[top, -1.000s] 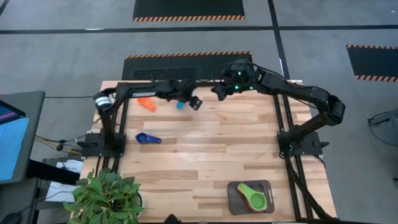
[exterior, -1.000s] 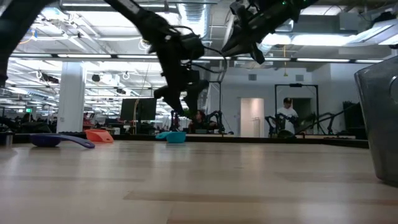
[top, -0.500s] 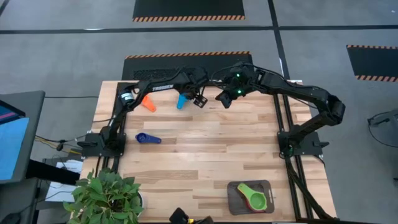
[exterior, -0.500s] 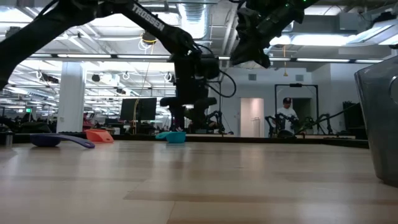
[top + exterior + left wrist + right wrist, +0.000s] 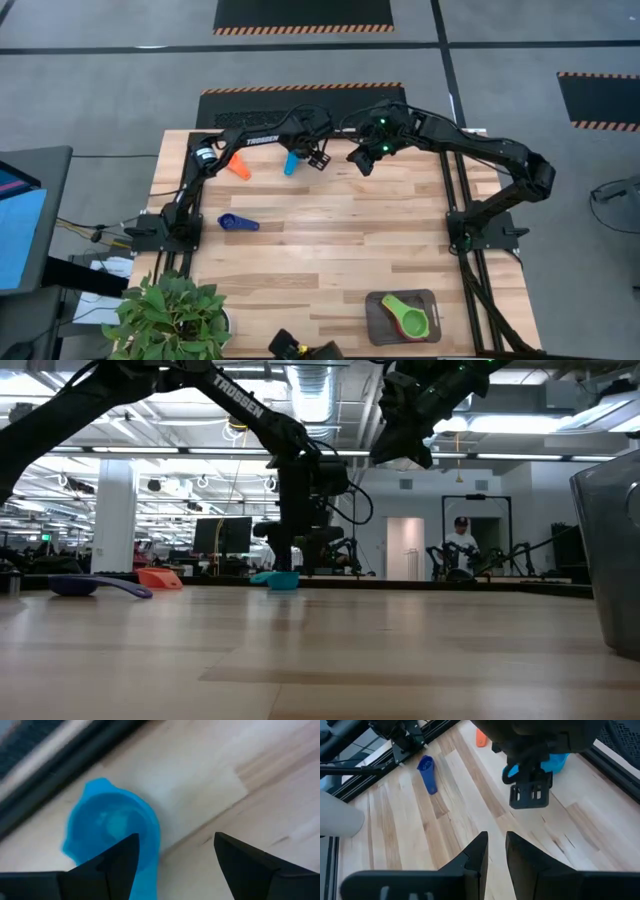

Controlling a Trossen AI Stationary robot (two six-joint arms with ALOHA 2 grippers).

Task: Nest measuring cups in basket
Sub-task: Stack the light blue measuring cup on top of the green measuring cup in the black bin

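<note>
Near the table's (image 5: 330, 250) far edge, left gripper (image 5: 300, 158) over light blue cup (image 5: 290, 163).
Its fingers (image 5: 117, 862) spread wide, one over the cup's rim; right gripper (image 5: 362, 160) hovers beside, fingers narrowly parted, empty.

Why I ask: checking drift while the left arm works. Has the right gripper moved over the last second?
Barely. In the high view the right gripper has edged slightly from the table's far edge toward its middle, and hovers.

Mid table (image 5: 330, 240) bare, free passage — far edge crowded: both arms, light-blue cup (image 5: 290, 163).
</note>
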